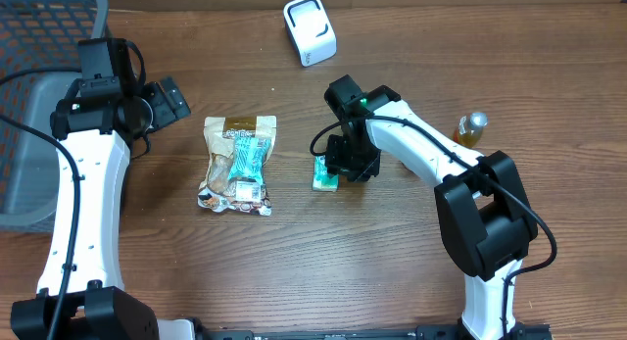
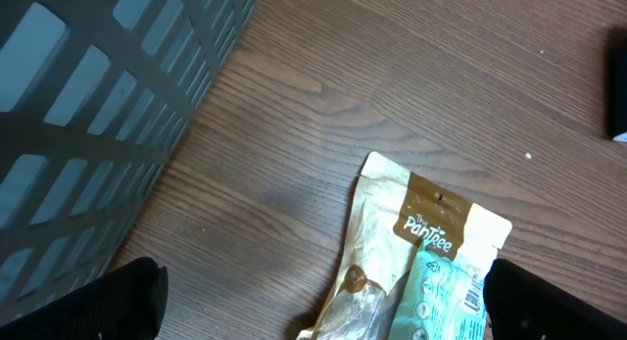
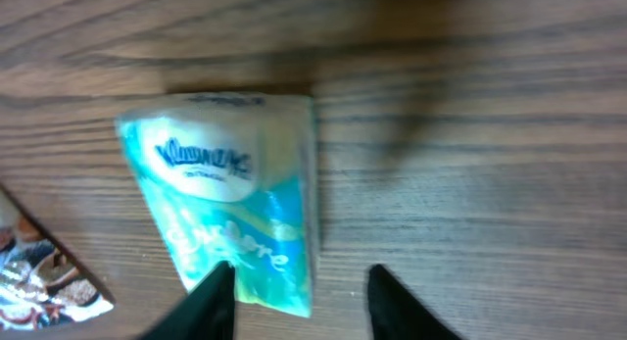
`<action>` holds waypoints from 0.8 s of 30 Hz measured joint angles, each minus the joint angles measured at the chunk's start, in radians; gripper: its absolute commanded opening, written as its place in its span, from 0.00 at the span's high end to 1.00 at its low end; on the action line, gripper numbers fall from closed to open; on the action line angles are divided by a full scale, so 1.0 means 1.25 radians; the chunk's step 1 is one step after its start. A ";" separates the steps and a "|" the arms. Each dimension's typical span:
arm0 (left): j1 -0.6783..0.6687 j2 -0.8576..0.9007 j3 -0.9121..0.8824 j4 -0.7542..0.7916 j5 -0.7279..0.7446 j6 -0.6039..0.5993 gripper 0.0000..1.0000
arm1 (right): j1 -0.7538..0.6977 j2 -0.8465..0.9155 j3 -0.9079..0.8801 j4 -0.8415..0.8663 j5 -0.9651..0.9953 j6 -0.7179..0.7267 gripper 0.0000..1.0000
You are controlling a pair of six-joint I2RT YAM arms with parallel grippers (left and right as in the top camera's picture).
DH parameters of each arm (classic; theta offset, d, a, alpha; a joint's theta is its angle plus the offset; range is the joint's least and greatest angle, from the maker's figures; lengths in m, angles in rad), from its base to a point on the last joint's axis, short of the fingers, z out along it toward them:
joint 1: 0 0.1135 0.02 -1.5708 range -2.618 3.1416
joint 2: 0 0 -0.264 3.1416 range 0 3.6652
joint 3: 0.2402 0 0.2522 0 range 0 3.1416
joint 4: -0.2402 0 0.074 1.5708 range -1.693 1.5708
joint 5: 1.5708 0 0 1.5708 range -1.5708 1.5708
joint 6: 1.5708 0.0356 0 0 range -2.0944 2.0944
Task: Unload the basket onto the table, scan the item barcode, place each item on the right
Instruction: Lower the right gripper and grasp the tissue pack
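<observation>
The small teal-and-white plastic tissue pack (image 3: 230,198) is lying flat on the brown wooden table (image 1: 392,281), printed face up. It is on the robot's side of the white box-shaped barcode scanner (image 1: 310,29) and well apart from it. From overhead, its long axis is seen running roughly along the line toward the scanner, a little tilted. In the right wrist view the pack is being shown slanted, with its logo end pointing away from the fingers (image 3: 211,301) and its narrower end reaching in between them.

The pack is being straddled by the right gripper (image 3: 299,306), whose jaws are being held apart. One finger is overlapping the pack's near edge, while the other is standing over bare wood beside it. The pack is not being squeezed.

On the robot's side of the scanner and to its left, a tan-and-teal foil snack pouch (image 1: 238,166) is lying flat, with its long axis also running roughly toward and away from the robot.

Farther to the scanner's left, the left gripper (image 1: 174,98) is being held wide open with nothing between its jaws, near the pouch's top corner. A grey plastic lattice basket (image 1: 34,95) is sitting at the table's edge, far left of the scanner. To the scanner's right, a small amber bottle with a silver cap (image 1: 471,128) is standing beside the right arm.
</observation>
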State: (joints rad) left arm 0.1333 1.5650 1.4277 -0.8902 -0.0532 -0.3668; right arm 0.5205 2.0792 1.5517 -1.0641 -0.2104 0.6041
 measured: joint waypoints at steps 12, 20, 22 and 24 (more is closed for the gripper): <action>0.000 0.000 0.000 0.000 0.000 0.000 0.00 | 0.000 0.000 0.000 0.071 0.023 -0.001 0.61; 0.000 0.000 0.000 0.000 0.000 0.000 0.01 | 0.000 0.000 -0.022 0.085 0.031 -0.002 0.44; 0.000 0.000 0.000 0.000 0.000 0.000 0.01 | 0.000 0.000 -0.035 0.092 0.034 -0.001 0.44; 0.000 0.000 0.000 0.000 0.000 0.000 0.00 | 0.000 0.000 -0.047 0.098 0.034 -0.001 0.53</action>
State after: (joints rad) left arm 0.1333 1.5654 1.4277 -0.8902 -0.0532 -0.3668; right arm 0.5205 2.0792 1.4925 -0.9413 -0.1680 0.6033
